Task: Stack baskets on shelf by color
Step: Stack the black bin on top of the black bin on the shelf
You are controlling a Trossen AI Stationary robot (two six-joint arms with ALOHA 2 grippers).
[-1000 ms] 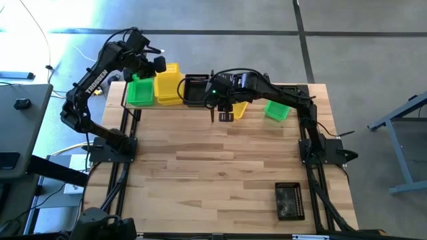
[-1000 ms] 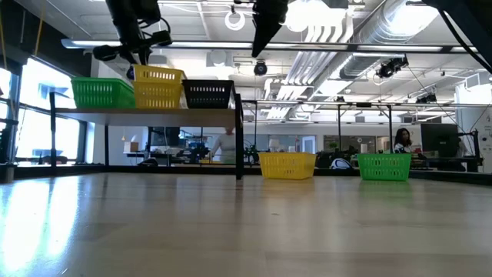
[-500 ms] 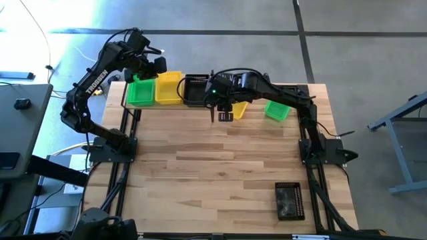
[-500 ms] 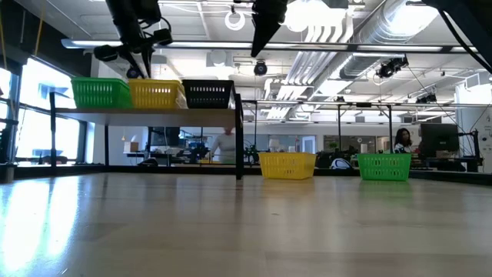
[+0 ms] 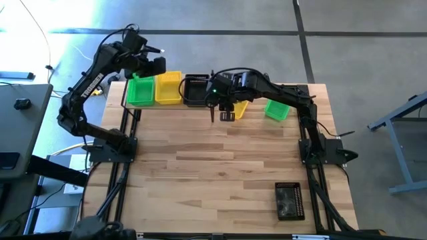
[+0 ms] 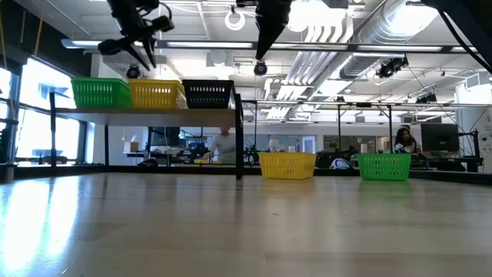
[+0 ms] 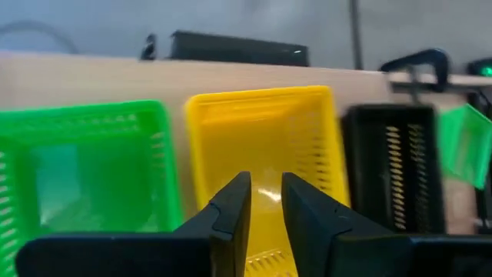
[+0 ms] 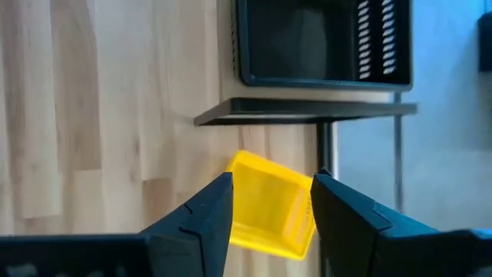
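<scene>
Now the yellow basket (image 5: 168, 89) sits level on the shelf (image 6: 146, 111), between the green basket (image 5: 140, 91) and black basket (image 5: 195, 90), sorted by color. A second ago it was tilted and held; the left gripper (image 6: 143, 55) has released, fingers narrowly apart above. The right gripper (image 8: 269, 201), partly open, hovers over the floor-level yellow basket (image 8: 265, 208).

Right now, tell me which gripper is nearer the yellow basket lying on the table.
Right. The right gripper hangs directly above the yellow basket on the table; the left gripper is over the shelf, above another yellow basket there.
</scene>
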